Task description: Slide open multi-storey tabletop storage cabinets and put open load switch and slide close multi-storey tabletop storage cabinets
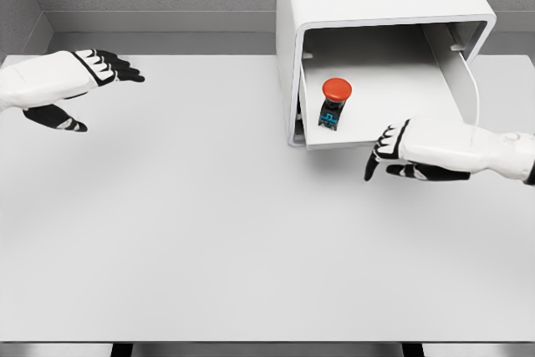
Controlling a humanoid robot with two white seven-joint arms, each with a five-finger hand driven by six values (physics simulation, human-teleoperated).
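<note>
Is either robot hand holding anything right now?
Nothing is held. The left hand and right hand are open and empty; the red-topped switch sits alone in the open drawer.

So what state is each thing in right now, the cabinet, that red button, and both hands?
Cabinet: white, standing on the table, front open.
Drawer: slid out.
Switch: red-capped, upright in the drawer, untouched.
Left hand: open, holding nothing, far from the cabinet.
Right hand: open, holding nothing, just in front of the drawer's edge.
Table: white.
</note>
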